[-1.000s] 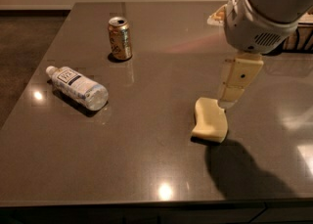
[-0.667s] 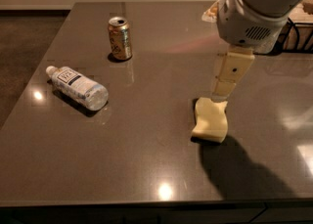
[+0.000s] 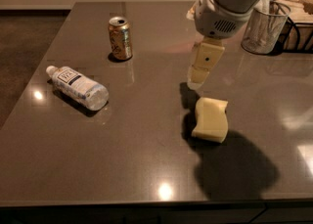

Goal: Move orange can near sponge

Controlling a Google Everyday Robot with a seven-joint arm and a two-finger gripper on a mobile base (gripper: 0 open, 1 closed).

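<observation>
The orange can point(image 3: 120, 37) stands upright on the dark grey table point(image 3: 146, 145) at the back left, silver top up. The pale cream sponge point(image 3: 211, 119) with wavy sides lies flat on the table right of centre. My gripper point(image 3: 196, 80) hangs from the white arm at the upper right, just above and behind the sponge's far left end, well to the right of the can. It holds nothing that I can see.
A clear plastic water bottle point(image 3: 78, 87) lies on its side at the left. A clear glass cup point(image 3: 264, 28) and a dark wire basket point(image 3: 296, 22) stand at the back right. The table's front edge runs along the bottom.
The arm and gripper have moved left, away from the right edge and toward the table's middle. The can, bottle and sponge have not moved.
</observation>
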